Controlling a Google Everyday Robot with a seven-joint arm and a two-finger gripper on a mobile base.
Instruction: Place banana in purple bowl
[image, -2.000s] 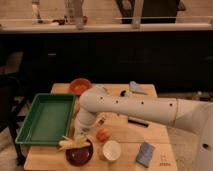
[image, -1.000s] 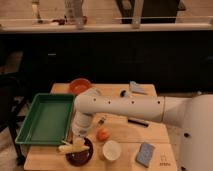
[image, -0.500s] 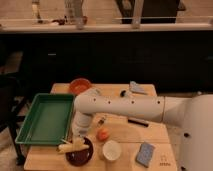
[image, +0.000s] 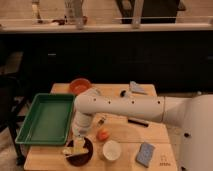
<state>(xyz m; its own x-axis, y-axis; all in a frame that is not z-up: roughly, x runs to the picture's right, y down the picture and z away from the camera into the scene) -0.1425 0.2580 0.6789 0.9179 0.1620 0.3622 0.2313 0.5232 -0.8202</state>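
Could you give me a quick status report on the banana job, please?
Gripper low over purple bowl. Banana lying across the bowl, partly over its rim. Orange fruit and white cup beside it, not obstructing.

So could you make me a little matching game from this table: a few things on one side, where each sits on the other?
Things:
1. banana
2. orange bowl
3. green tray
4. white cup
5. gripper

Places:
A. far edge of the table, behind the arm
B. left part of the table
C. on the purple bowl, at the near edge
D. just right of the purple bowl
E. right above the purple bowl

Pairs: 1-C, 2-A, 3-B, 4-D, 5-E
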